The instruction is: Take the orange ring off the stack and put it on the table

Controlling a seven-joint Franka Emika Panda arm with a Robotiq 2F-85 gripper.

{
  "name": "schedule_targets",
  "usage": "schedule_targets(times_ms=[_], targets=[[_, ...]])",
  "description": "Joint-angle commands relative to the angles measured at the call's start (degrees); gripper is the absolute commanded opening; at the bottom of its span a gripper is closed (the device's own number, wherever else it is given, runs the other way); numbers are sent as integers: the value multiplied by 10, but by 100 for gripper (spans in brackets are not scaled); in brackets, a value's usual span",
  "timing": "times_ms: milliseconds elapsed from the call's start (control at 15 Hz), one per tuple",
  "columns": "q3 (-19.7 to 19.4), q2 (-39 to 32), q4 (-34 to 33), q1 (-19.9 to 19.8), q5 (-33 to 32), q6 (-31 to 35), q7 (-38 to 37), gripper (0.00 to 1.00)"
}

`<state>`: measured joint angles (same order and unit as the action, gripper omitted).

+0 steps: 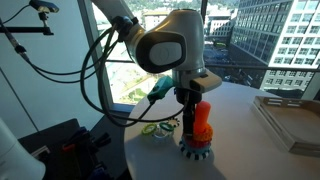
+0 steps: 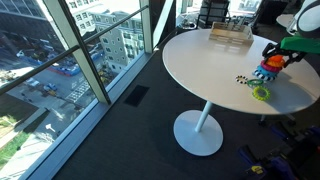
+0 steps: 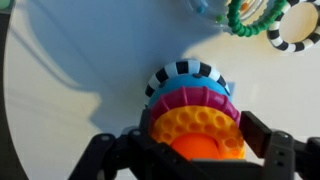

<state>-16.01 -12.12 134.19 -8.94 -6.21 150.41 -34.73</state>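
Arm is down over the stack [image 1: 197, 150], with the gripper [image 3: 196, 140] pointing straight down at its top. Wrist view: the orange ring [image 3: 195, 120] sits directly under the tool, between the 2 fingers [image 3: 272, 150], 1 on each side at about ring height. It is the top ring of the pile, seated on the stack; under it are a pink ring, a blue ring and a black-and-white striped ring [image 3: 185, 70], each showing past the tool's far edge. Jaw state: straddling the ring and close on both sides, but contact is hidden by the finger bodies, so I cannot tell whether it is clenched on the ring or merely poised around it. No gap shows between the orange ring and the pink one, so I judge it not lifted. Progress: approach and alignment look done; the removal itself is not done. Left to do: confirm the grasp, raise the ring straight up until it clears the post, carry it sideways, lower it, release. Bare white table [image 3: 60, 90] lies to 1 side of the tool and looks a suitable drop spot. Beyond the tool on the opposite side lie 4 loose rings, a yellow-green ring, a green ring, a clear beaded ring and a black-and-white ring [image 3: 295, 40], all apart from the stack. A tray [image 1: 290, 120] sits well away from the tool.
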Motion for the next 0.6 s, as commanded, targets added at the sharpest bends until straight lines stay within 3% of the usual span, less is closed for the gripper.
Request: schedule_targets(times_ms=[0,333,533], targets=[[-7,7,-4,6,3,-4,-4,83],[-7,19,2,7,0,-3,-2,86],[-7,30,6,7,-4,-3,-3,82]])
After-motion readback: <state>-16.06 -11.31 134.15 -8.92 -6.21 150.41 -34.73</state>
